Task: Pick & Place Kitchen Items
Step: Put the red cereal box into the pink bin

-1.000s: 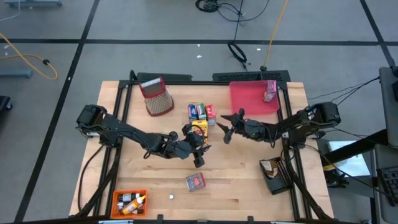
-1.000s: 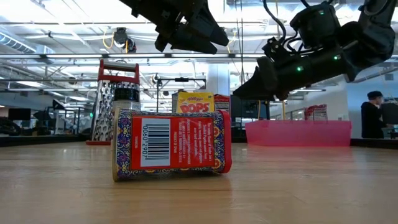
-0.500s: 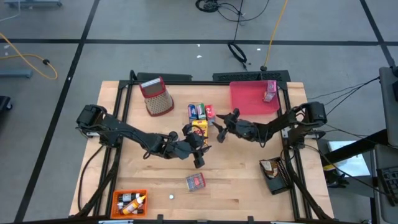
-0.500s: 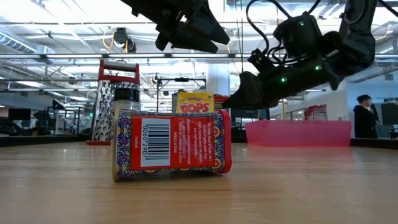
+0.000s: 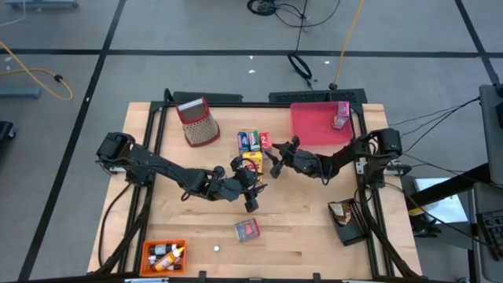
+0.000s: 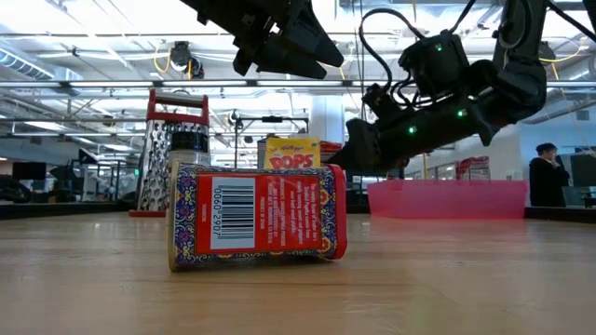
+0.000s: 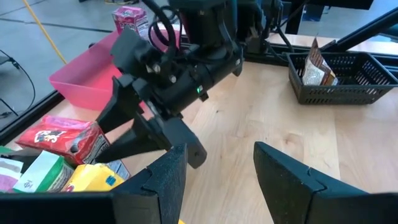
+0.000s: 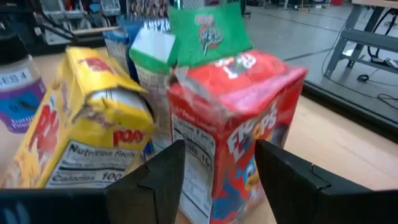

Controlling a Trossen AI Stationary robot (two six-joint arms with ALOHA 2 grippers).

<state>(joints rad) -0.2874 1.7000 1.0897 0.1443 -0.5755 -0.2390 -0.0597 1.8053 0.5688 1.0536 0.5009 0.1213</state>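
I am sliding my right gripper [image 5: 274, 159] leftward, fingers spread, onto the red box [image 8: 239, 118] at twelve o'clock; lining up a grasp.

place: lab or workshop hall — cues: taped concrete floor [image 5: 196, 31] | ceiling ducts [image 6: 112, 56] | floor cables [image 5: 314, 16]

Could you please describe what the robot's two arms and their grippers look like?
Both arms are matte black, built of slim jointed segments. The left gripper and right gripper each end in two flat, angular black fingers with bevelled tips. Loose black cables loop over the right arm's wrist, and small green indicator lights glow on its housing. No lettering is legible on either arm.
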